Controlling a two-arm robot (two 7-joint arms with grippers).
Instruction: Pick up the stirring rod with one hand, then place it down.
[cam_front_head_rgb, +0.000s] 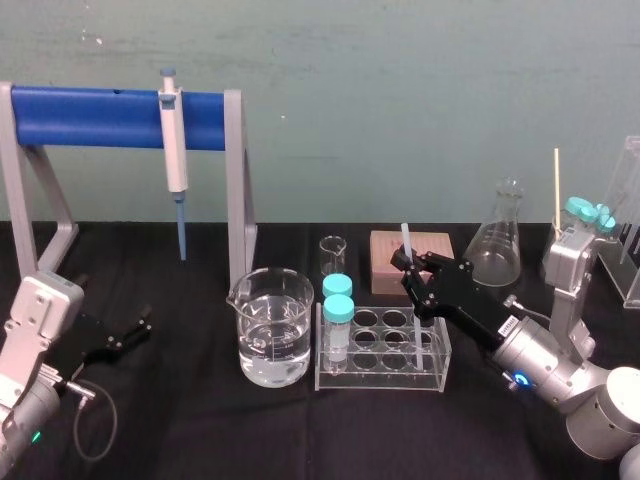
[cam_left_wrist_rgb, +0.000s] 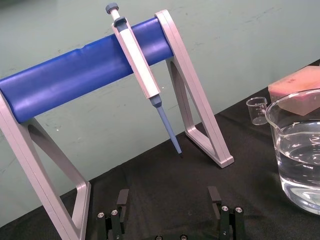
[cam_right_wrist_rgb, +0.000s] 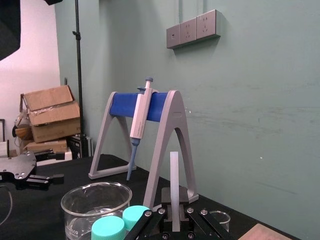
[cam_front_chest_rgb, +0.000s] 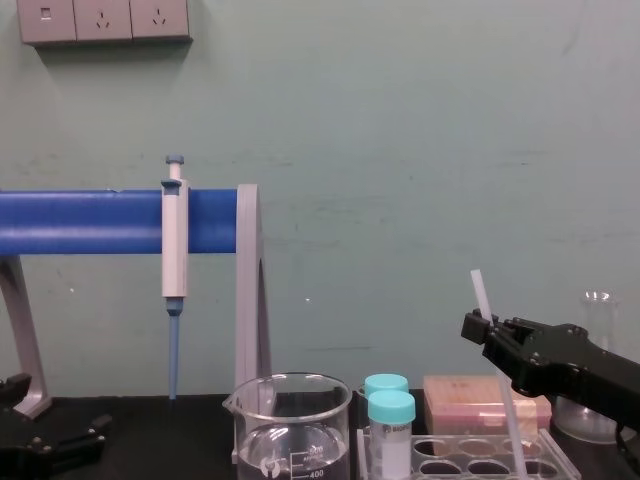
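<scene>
My right gripper (cam_front_head_rgb: 412, 268) is shut on the stirring rod (cam_front_head_rgb: 406, 240), a thin whitish translucent rod held nearly upright. The rod (cam_front_chest_rgb: 480, 290) sticks up above the black fingers, and its lower part (cam_front_head_rgb: 417, 345) runs down into the clear tube rack (cam_front_head_rgb: 440, 375). I cannot tell whether the tip touches the rack. In the right wrist view the rod (cam_right_wrist_rgb: 174, 180) rises straight between the fingers. My left gripper (cam_front_head_rgb: 135, 328) rests on the black table at the left, open, with nothing between its fingers (cam_left_wrist_rgb: 122, 199).
A beaker of water (cam_front_head_rgb: 272, 340) stands left of the rack, which holds two teal-capped tubes (cam_front_head_rgb: 338, 310). Behind are a small beaker (cam_front_head_rgb: 333, 255), a brown block (cam_front_head_rgb: 385, 262) and a conical flask (cam_front_head_rgb: 497, 245). A pipette (cam_front_head_rgb: 174, 150) hangs on the blue stand (cam_front_head_rgb: 90, 115).
</scene>
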